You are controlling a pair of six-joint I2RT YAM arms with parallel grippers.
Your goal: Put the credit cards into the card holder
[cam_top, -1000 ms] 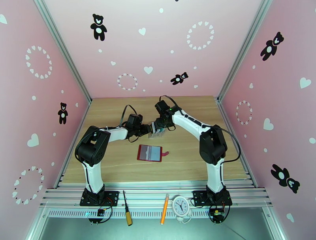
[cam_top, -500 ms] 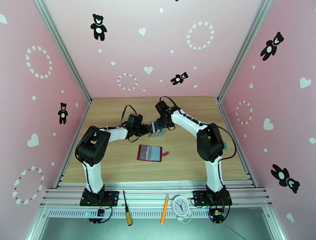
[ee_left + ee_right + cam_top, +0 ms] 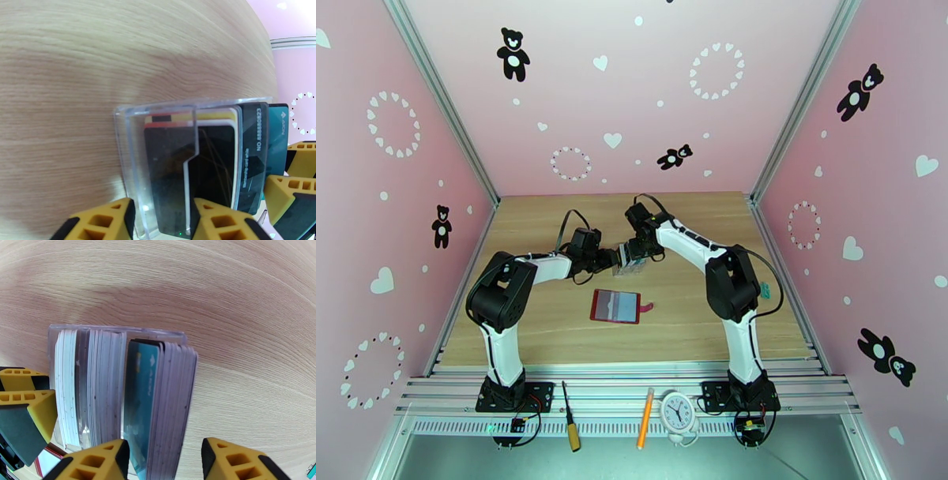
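Cards (image 3: 213,158) crowd the clear rack (image 3: 130,130) clamped in the left tool (image 3: 162,209), right tool (image 3: 164,447) apart astride the teal card (image 3: 140,398).

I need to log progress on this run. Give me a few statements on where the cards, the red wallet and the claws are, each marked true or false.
1. The card holder lies open on the table, nearer its near edge than the clear rack is. True.
2. All the credit cards are already in the card holder. False: a row of them stands on edge in the clear rack.
3. The left claw and the right claw are both at the clear rack. True.
4. The teal card lies flat beside the card holder. False: it stands in the clear rack, between the right claw's fingers.
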